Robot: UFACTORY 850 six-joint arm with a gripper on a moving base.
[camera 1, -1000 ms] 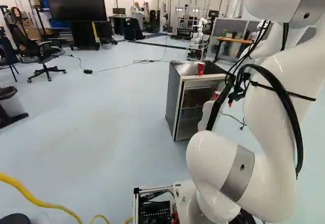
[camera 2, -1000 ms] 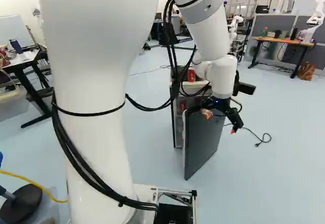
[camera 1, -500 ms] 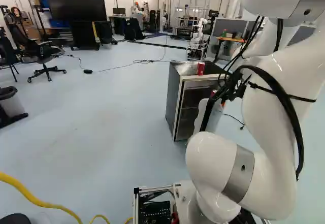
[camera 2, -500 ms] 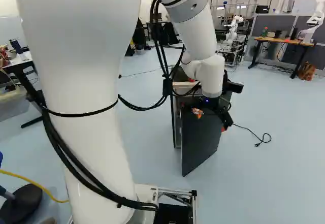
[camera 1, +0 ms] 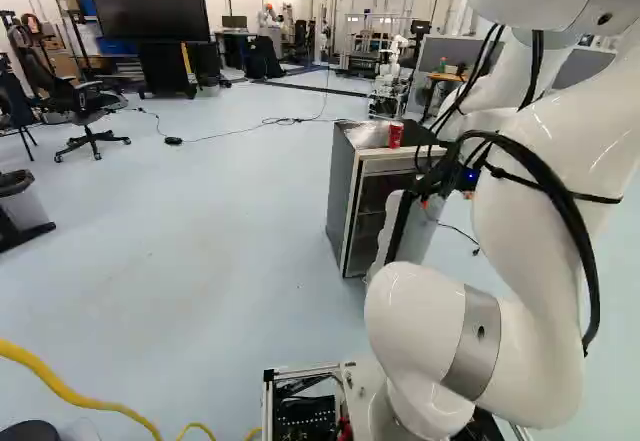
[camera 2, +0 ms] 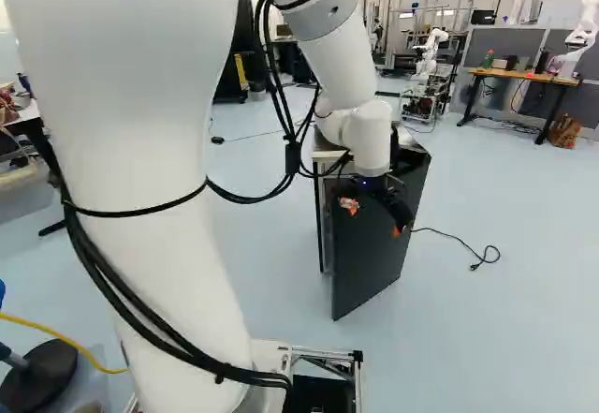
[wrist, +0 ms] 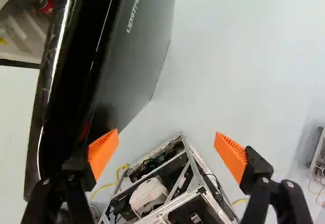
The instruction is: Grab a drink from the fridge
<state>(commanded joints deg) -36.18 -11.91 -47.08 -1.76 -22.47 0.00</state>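
Drink can (wrist: pixel 42 2), red, shows in the wrist view inside the fridge (camera 1: pixel 345 196); the hand (wrist: pixel 167 144), spread and empty, is beside the door (wrist: pixel 134 56). Left base view: red container (camera 1: pixel 395 135) atop the fridge. Right base view: door open; grabbing remains.

The arm (camera 1: pixel 430 321) hides part of the fridge (camera 1: pixel 343 191)

So there's a boxy grey metal fridge (camera 1: pixel 342 196) ahead, cylindrical red metal can (camera 1: pixel 396 135) on top, flat dark door panel (camera 2: pixel 363 258) open at its near right. Black wheeled chair (camera 1: pixel 88 101) sits far left.
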